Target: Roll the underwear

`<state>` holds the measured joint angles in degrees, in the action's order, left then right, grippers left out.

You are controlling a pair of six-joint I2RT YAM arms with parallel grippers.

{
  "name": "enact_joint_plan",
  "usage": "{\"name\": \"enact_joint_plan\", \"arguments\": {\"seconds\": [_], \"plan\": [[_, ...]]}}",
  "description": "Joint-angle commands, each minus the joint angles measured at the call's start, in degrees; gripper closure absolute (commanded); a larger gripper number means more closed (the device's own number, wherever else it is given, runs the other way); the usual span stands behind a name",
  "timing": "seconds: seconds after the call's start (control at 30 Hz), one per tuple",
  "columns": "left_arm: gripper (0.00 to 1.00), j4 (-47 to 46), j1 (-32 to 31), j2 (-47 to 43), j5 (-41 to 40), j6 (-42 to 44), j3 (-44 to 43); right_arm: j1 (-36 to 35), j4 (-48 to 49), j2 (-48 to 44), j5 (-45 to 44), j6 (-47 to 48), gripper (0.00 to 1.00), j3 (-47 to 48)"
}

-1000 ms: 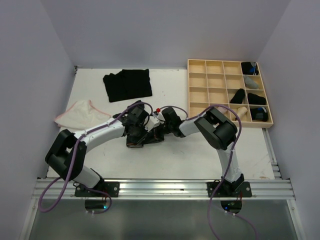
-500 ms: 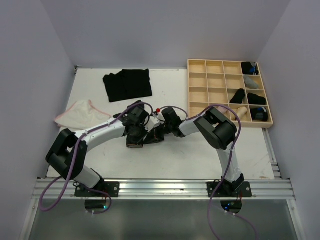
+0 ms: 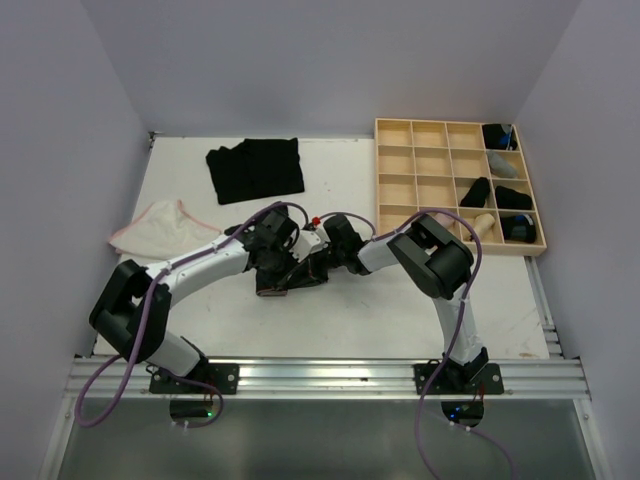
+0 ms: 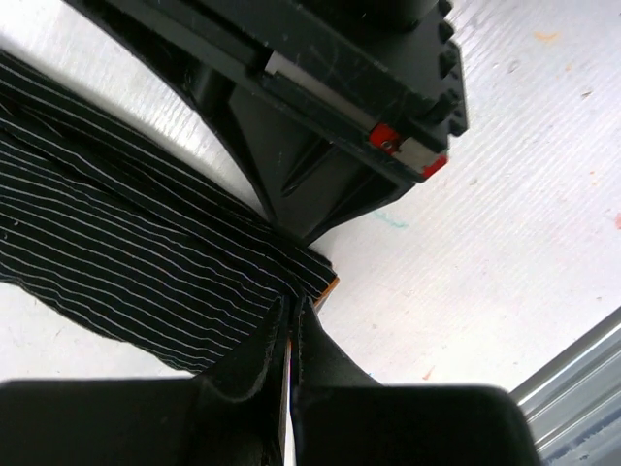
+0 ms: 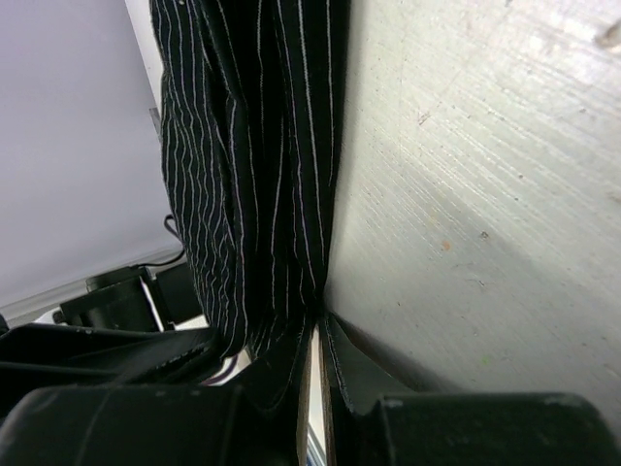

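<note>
White table (image 3: pixel 380 310): striped underwear (image 4: pixel 116 262) lies left-right.

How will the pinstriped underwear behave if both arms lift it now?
Probably floppy: the pinstriped underwear creases and bunches where the left gripper pinches it. Likely thin and light, since the right gripper sits nearly flat-shut on its edge. Expect sagging between them, not rolling.
</note>
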<state>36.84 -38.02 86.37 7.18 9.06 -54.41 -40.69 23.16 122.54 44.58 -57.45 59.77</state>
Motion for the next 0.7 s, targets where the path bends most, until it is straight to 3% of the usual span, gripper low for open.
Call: {"name": "enact_joint_plan", "arguments": {"seconds": [0.0, 0.4, 0.67], "plan": [[1.00, -2.03, -0.48, -1.56, 3.71, 0.43, -2.63, 0.26, 1.89, 0.42, 0.60, -0.38, 0.88, 0.96], [1.00, -7.14, -0.48, 2.84, 6.18, 3.42, 1.77, 0.34, 7.34, 0.16, 1.74, -3.90, 0.87, -0.79], [1.00, -5.29, -0.21, 4.86, 5.39, 5.18, 2.11, 4.03, 2.44, -3.01, 3.41, 1.37, 0.88, -1.32]]}}
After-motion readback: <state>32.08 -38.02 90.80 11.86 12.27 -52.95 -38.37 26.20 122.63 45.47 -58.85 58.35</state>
